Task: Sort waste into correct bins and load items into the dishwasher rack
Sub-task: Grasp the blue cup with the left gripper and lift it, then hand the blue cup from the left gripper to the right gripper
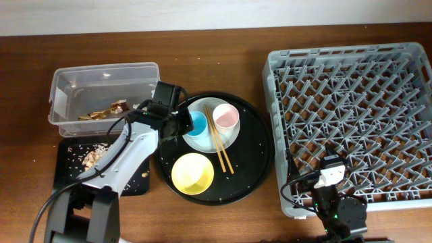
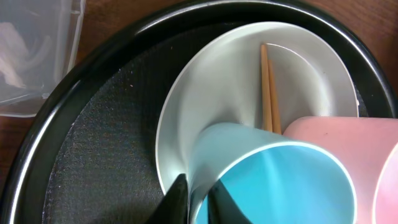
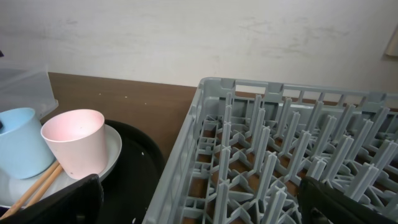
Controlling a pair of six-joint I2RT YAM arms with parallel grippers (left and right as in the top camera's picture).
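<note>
Left gripper (image 2: pixel 196 200) is clamped on the blue cup (image 2: pixel 273 180) wall, one finger inside, one outside, ready to lift it off the plate (image 2: pixel 217 93) beneath. Right gripper (image 3: pixel 199 190), fingers apart, waits with the rack (image 3: pixel 280 143) ahead.

Nothing readable from my end on any of the three feeds: no text, brand, number or sign I can make out. The only candidate is a pale patch on the left end wall of the clear rectangular plastic box (image 1: pixel 52 108) in the overhead view. It might be a label, but it's way too small and blurry to read anything off it.
</note>
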